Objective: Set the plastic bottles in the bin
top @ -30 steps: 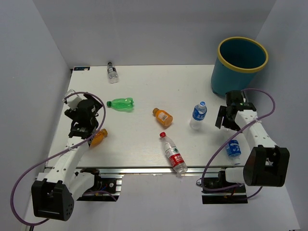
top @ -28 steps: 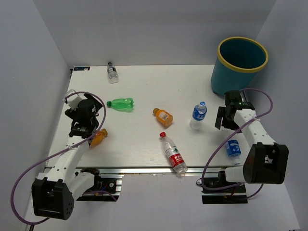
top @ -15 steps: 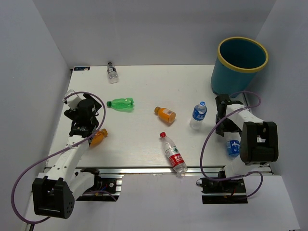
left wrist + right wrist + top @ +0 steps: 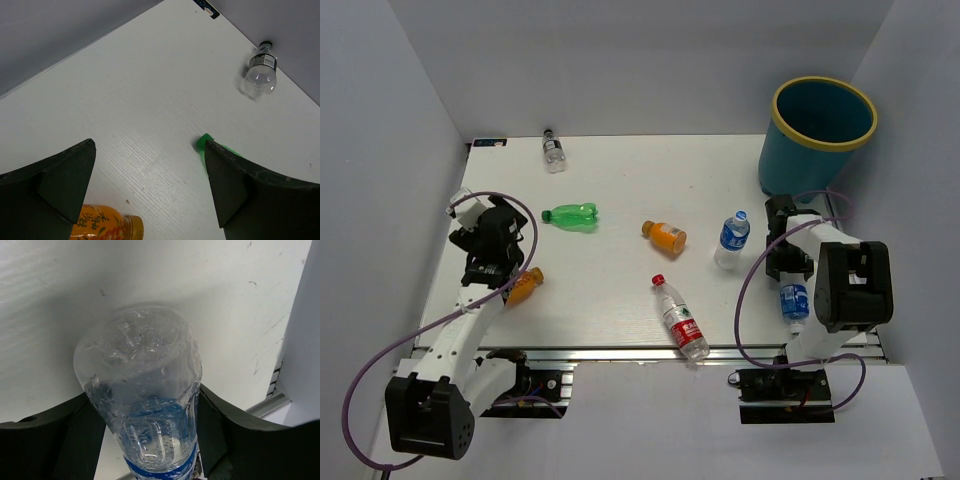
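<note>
The right pincer (image 4: 147, 407) is pinching a blue-labelled bottle (image 4: 140, 370) by the bench's (image 4: 620, 180) near right edge.
The left pincer (image 4: 149, 147) is hovering spread over an orange bottle (image 4: 100, 225); the bin (image 4: 795, 165) is standing far right.

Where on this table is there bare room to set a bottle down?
Widest bare stretch: the far strip between the dark-capped bottle and the bin. Also bare: between the left orange bottle and the red-labelled bottle. Crowded around the loose blue-labelled bottle and right gripper.
</note>
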Motion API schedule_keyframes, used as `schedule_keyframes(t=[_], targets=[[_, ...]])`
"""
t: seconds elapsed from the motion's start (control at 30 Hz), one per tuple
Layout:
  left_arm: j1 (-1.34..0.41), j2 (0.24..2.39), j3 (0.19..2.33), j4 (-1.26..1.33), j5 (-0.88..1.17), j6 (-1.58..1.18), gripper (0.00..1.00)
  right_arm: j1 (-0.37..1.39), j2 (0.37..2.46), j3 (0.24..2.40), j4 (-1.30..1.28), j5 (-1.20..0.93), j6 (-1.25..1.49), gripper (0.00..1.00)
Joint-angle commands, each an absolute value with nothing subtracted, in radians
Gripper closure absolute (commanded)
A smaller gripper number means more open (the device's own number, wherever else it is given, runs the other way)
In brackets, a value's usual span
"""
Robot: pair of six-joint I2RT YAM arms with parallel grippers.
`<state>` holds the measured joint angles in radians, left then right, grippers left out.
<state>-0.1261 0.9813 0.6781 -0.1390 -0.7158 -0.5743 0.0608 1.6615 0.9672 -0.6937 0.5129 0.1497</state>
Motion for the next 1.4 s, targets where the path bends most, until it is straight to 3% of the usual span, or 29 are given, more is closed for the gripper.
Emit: schedule_keyframes(t=[0.0, 0.23, 0.37, 0.43, 0.57, 0.73, 0.93, 1.07, 1.1, 1.17, 1.37], targets=[[-0.12, 0.946, 0.707, -0.143, -0.726, -0.574, 0.02, 0.058, 1.612, 0.992, -0.627, 0.453, 0.182, 0.69], [-0.12, 0.959, 0.716, -0.153, -0.718, -0.574, 0.02, 0.061, 1.333, 1.207, -0.654, 0.31, 0.18, 0.72], [-0.118, 0.974, 0.721, -0.155, -0.712, -0.572, 0.02, 0.061, 1.177, 1.313, -0.49, 0.003, 0.143, 0.71], [-0.12, 0.983, 0.727, -0.158, -0.712, -0.571, 0.02, 0.061, 1.173, 1.406, -0.441, -0.046, 0.121, 0.72], [-0.118, 1.005, 0.732, -0.163, -0.713, -0.571, 0.02, 0.061, 1.29, 1.636, -0.362, 0.095, 0.052, 0.72], [-0.118, 1.038, 0.752, -0.184, -0.735, -0.577, 0.02, 0.058, 1.452, 1.778, -0.039, 0.329, -0.087, 0.66], [-0.12, 1.095, 0.793, -0.241, -0.774, -0.583, 0.02, 0.034, 1.796, 2.083, -0.002, 0.507, -0.221, 0.6], [-0.118, 1.112, 0.801, -0.255, -0.807, -0.592, 0.02, 0.012, 1.89, 2.19, -0.105, 0.472, -0.192, 0.38], [-0.12, 1.12, 0.805, -0.271, -0.805, -0.594, 0.02, 0.012, 1.893, 2.198, -0.12, 0.463, -0.187, 0.23], [-0.12, 1.126, 0.819, -0.288, -0.798, -0.607, 0.02, 0.012, 1.872, 2.183, -0.139, 0.419, -0.166, 0.12], [-0.118, 1.143, 0.839, -0.321, -0.761, -0.64, 0.02, 0.012, 1.652, 1.958, -0.157, 0.102, -0.072, 0.11]])
